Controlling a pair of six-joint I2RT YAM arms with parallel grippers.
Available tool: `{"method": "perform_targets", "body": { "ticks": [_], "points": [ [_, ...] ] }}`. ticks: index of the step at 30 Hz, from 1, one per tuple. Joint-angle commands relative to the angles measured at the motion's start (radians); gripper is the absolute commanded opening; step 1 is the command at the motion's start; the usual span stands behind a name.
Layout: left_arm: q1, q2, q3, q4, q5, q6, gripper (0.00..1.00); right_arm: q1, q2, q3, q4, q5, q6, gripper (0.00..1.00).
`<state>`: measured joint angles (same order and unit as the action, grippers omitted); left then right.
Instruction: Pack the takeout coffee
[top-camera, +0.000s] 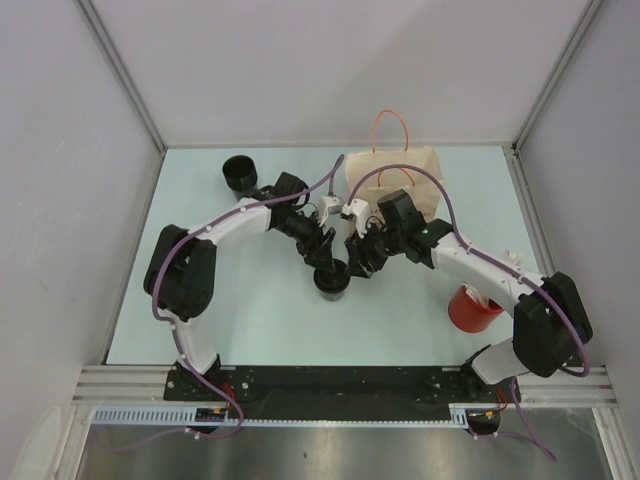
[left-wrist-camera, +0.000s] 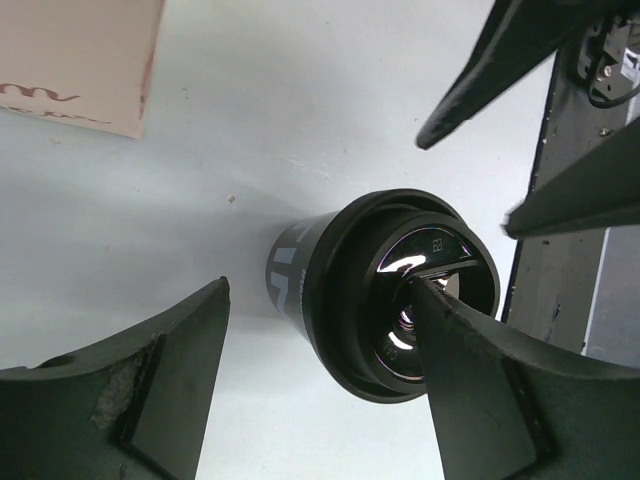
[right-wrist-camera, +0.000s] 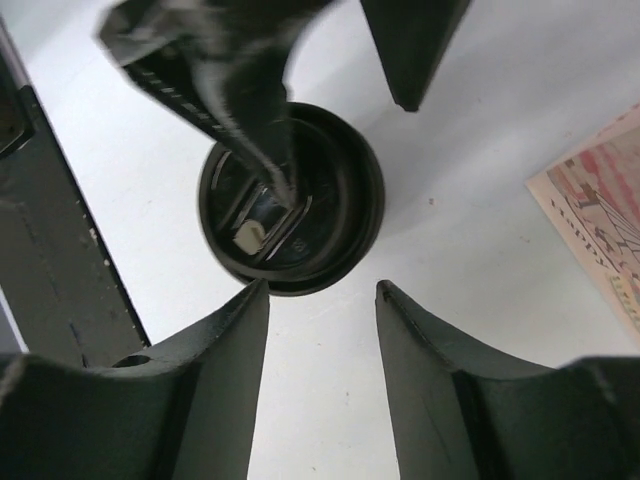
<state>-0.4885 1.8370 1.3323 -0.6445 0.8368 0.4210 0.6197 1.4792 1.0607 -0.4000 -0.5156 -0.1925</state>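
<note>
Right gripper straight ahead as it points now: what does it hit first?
Most likely the black lidded cup, just ahead of the right gripper and slightly off centre; depth is hard to judge.

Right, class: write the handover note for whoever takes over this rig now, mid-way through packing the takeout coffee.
Left tool: open, over the black lidded cup, gripping nothing.
Right tool: open, beside that cup, holding nothing.
Things: cup upright mid-table, lid on; paper bag stands behind it, apart. A second black cup and a red cup sit aside.
To do: lidded cup into the bag.
</note>
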Motion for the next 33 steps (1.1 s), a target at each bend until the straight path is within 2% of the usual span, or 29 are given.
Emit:
{"method": "perform_targets", "body": {
  "ticks": [1,10,16,25,30,33],
  "points": [
    [-0.004,0.036,0.025,-0.033,0.022,0.068,0.76,-0.005,-0.079,0.038,-0.037,-0.067,-0.064,0.54],
    [-0.004,0.1,0.071,-0.168,0.093,0.183,0.71,-0.026,-0.132,0.038,-0.137,-0.098,-0.145,0.59],
    [-0.004,0.174,0.149,-0.27,0.127,0.272,0.64,-0.058,-0.168,0.038,-0.164,-0.113,-0.16,0.61],
    [-0.005,0.283,0.297,-0.541,0.185,0.513,0.56,-0.074,-0.183,0.038,-0.178,-0.129,-0.163,0.62],
    [-0.01,0.281,0.28,-0.573,0.186,0.561,0.54,-0.077,-0.184,0.038,-0.18,-0.126,-0.165,0.62],
    [-0.012,0.251,0.24,-0.529,0.177,0.526,0.54,-0.081,-0.184,0.038,-0.18,-0.115,-0.163,0.62]
  ]
}}
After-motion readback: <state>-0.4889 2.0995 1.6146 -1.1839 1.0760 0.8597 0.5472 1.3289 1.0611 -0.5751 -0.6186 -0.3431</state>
